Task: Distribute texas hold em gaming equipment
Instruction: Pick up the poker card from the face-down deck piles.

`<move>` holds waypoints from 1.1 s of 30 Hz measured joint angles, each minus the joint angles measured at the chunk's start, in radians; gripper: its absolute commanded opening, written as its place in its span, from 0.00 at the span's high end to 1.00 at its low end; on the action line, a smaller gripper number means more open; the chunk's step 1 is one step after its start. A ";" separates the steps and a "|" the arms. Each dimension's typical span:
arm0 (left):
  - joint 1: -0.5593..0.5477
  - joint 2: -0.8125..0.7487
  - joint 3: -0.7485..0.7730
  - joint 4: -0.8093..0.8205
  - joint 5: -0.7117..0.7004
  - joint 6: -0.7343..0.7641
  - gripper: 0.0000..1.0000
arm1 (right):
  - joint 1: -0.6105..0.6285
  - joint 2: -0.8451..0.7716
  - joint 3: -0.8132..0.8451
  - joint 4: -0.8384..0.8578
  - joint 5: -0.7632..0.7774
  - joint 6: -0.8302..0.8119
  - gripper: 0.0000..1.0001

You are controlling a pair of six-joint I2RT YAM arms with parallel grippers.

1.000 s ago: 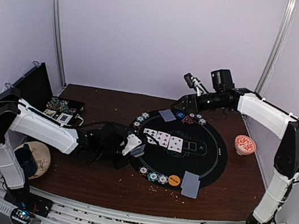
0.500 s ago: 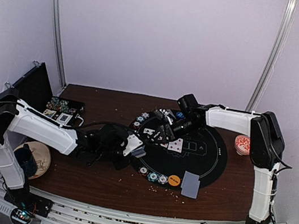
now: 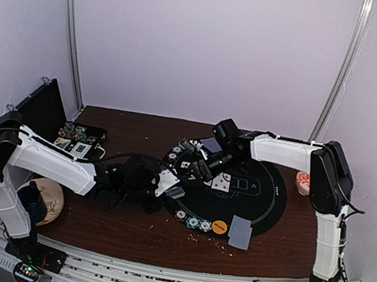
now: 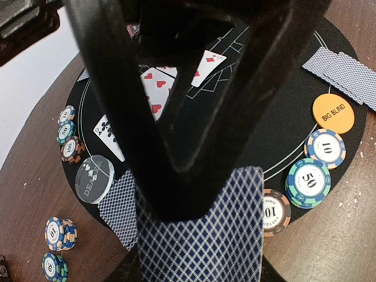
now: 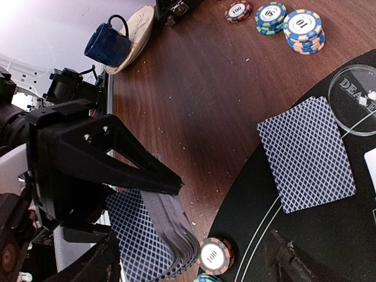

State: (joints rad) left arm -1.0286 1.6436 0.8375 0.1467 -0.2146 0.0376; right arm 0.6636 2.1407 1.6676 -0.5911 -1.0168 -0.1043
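My left gripper is shut on a deck of blue diamond-backed playing cards, held just above the near-left rim of the black mat. My right gripper hangs open close beside that deck; its fingertips straddle the space by the deck's edge and hold nothing. Face-up cards lie in a row mid-mat. Face-down cards lie by the clear dealer disc. More face-down cards lie near the orange big-blind disc and striped chips.
More chips stand off the mat's left rim. An open chip case sits at the left. A blue mug rests on a plate near the left arm's base. The red-and-white bowl stands right of the mat.
My right arm has swung from the mat's far edge down and left to the deck, its jaws narrowing slightly. The left arm and the deck have stayed put.
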 measured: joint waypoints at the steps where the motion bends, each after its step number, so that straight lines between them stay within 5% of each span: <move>1: 0.000 0.000 0.000 0.003 0.003 0.001 0.77 | 0.003 0.005 0.000 0.000 0.001 0.002 0.15; 15: -0.011 0.000 -0.005 0.015 0.023 0.010 0.77 | 0.031 0.040 0.019 0.014 0.049 0.021 0.37; 33: -0.007 0.000 -0.015 0.004 0.021 0.010 0.77 | 0.038 0.031 0.035 -0.039 0.129 -0.177 0.63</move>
State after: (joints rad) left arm -1.0359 1.6436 0.8227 0.1505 -0.1936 0.0475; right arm 0.7013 2.1712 1.7031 -0.6300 -0.8883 -0.2817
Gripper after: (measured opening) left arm 0.468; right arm 0.407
